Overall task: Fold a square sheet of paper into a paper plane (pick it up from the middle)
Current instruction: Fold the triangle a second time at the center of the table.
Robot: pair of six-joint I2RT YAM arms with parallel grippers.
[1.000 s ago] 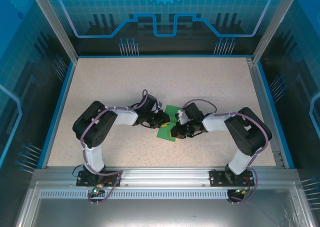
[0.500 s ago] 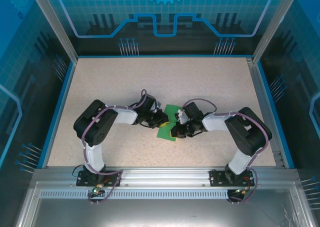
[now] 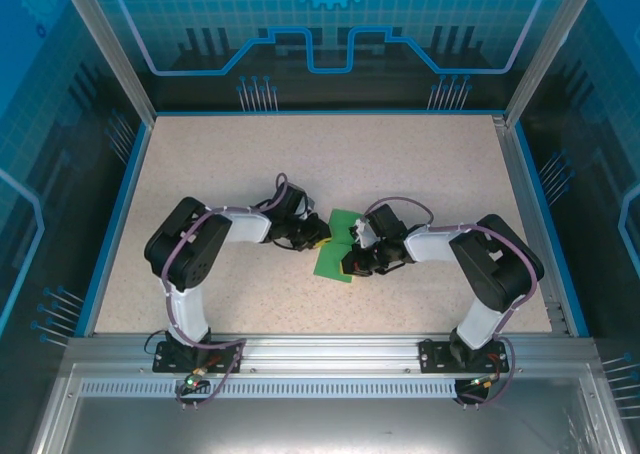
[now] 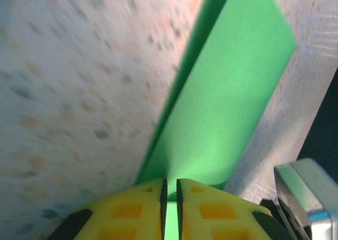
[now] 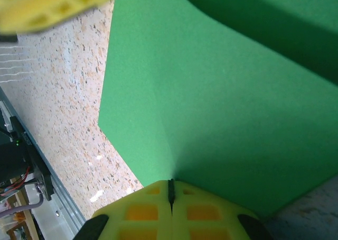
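Two bent arms [image 3: 232, 236] converge, left pincer [image 4: 170, 190] part open at the green sheet's edge, right pincer [image 5: 170, 191] clamped on the sheet [image 3: 329, 263].

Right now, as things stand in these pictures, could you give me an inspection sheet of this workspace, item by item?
Surface: table, speckled beige, blue-edged.
Job's things: square sheet of paper, bright green, partly folded, mid-table between the arms.
Clutter: nothing seen.
Grippers: left gripper and right gripper, yellow fingers, the right shut on the sheet, the left part open at its edge.
Cables: purple cables looped along both arms.
Surroundings: blue printed panels on three sides; aluminium rail under the arm bases.
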